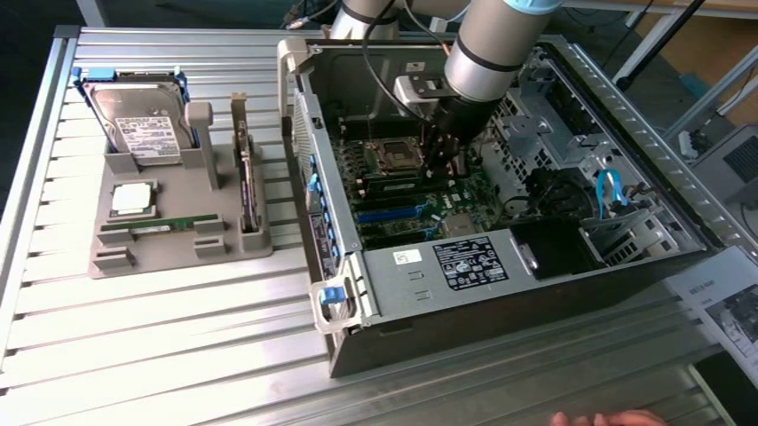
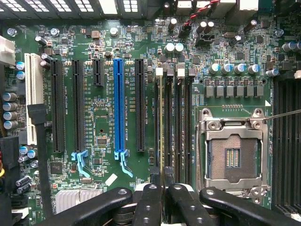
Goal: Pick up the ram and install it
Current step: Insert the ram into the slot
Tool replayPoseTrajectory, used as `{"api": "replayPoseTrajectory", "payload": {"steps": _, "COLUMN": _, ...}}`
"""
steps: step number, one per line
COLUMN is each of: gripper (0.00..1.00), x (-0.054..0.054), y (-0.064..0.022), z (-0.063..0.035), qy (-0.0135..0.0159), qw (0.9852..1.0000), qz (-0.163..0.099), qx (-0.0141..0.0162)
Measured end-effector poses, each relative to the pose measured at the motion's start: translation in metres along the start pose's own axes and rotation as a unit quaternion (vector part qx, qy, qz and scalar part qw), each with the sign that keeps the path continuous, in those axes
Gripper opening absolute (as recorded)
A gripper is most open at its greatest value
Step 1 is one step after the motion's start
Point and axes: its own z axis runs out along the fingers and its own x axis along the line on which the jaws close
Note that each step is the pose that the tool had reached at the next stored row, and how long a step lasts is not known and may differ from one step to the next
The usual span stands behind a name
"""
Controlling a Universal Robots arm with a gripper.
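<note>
My gripper (image 1: 445,169) is down inside the open computer case (image 1: 355,266), over the motherboard (image 1: 409,191) beside the processor socket (image 1: 391,155). In the wrist view the gripper (image 2: 163,188) is shut on the ram (image 2: 162,132). The ram shows edge-on as a thin strip. It runs along the memory slot closest to the black expansion slots, with a white latch (image 2: 159,71) at its far end. Whether it is seated in the slot I cannot tell. The processor socket (image 2: 233,157) beside the memory slots is bare.
A grey holder (image 1: 177,253) at the exterior view's left carries a hard drive (image 1: 142,124), a silver processor (image 1: 130,197), a green stick (image 1: 160,226) and a dark expansion card (image 1: 245,177). Case walls and cables (image 1: 610,191) crowd the arm. A hand (image 1: 604,419) shows at the bottom edge.
</note>
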Motion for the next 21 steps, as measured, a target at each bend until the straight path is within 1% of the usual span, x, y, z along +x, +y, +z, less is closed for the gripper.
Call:
{"api": "replayPoseTrajectory", "payload": {"steps": 10, "gripper": 0.13, "x": 0.0000, "y": 0.0001, "z": 0.0000, "qy": -0.0001, "qw": 1.0000, "qz": 0.000, "qx": 0.0000}}
{"api": "replayPoseTrajectory", "payload": {"steps": 11, "gripper": 0.19, "x": 0.0000, "y": 0.0001, "z": 0.0000, "qy": -0.0001, "qw": 1.0000, "qz": 0.000, "qx": 0.0000}}
{"api": "replayPoseTrajectory", "payload": {"steps": 21, "gripper": 0.19, "x": 0.0000, "y": 0.0001, "z": 0.0000, "qy": 0.0000, "qw": 1.0000, "qz": 0.000, "qx": 0.0000}}
